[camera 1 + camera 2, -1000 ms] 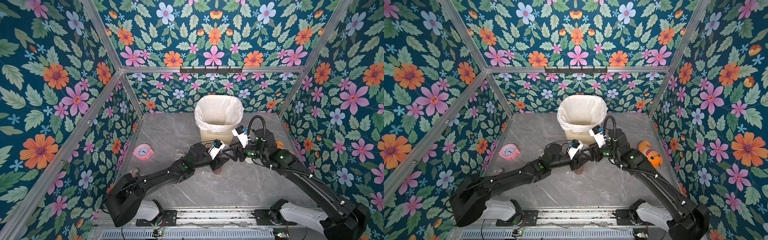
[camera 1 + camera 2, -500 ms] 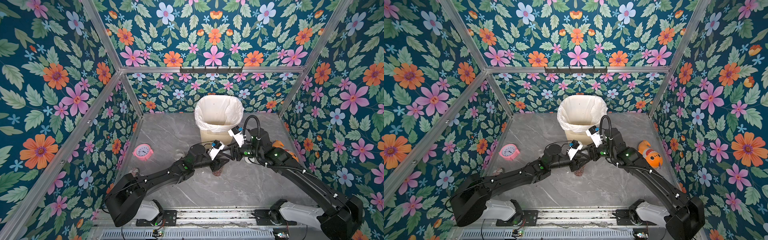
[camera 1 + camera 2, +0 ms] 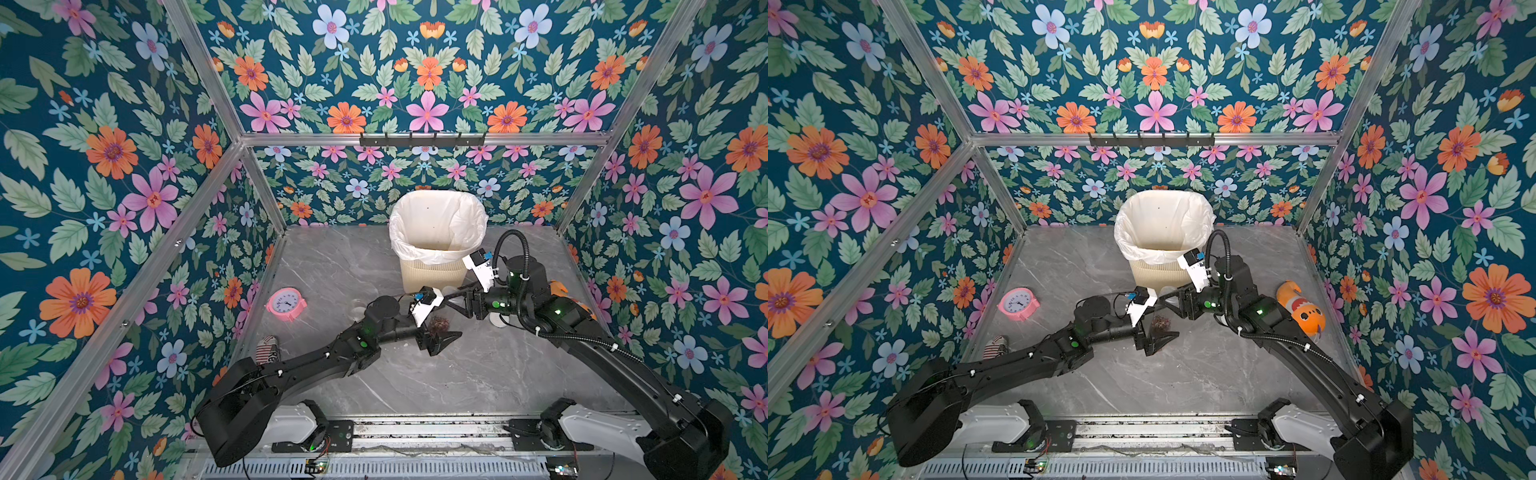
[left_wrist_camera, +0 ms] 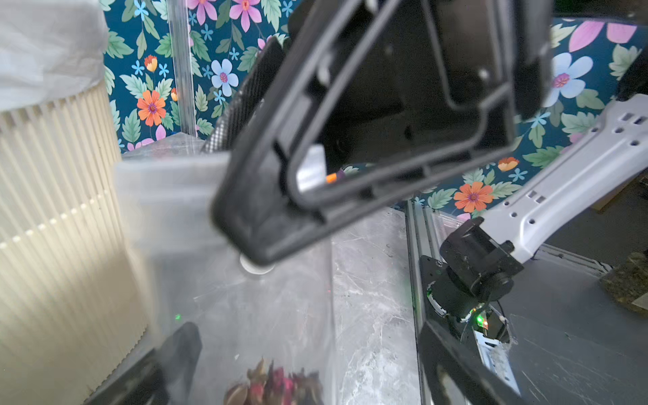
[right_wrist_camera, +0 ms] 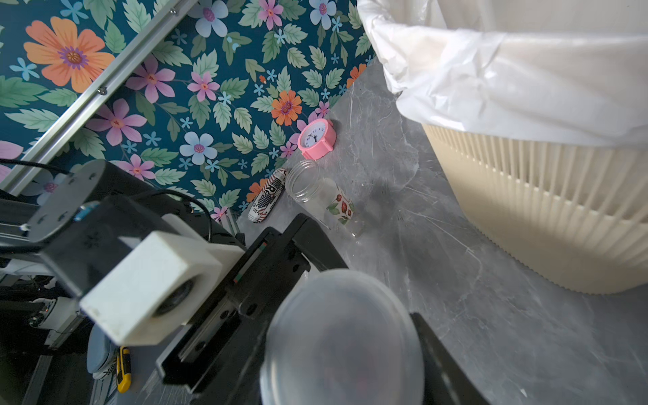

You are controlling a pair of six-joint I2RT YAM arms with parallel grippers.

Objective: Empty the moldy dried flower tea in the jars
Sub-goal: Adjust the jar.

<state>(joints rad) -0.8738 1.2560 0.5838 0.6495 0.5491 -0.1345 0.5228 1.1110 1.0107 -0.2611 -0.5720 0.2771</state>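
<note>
Just in front of the cream ribbed bin [image 3: 432, 276], my left gripper [image 3: 448, 322] hangs released, its fingers spread either side of the narrow clear jar [image 4: 245, 298]. My right gripper [image 3: 446, 302] is clenched on the jar's clear round lid [image 5: 343, 336]. The reddish-brown dried flower tea [image 3: 439, 322] sits at the jar's bottom.

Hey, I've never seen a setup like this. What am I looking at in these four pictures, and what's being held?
Two black robot arms reach over a grey table, each ending in a two-fingered claw. Both top views look down from separate overhead cameras; each wrist view comes from a camera on an arm. On the table: a cream bin, a pink clock, a striped can, an empty jar standing upright and an orange toy. At centre, the left claw stands open around a clear jar of dried flower tea, while the right claw grips its clear lid.
</note>
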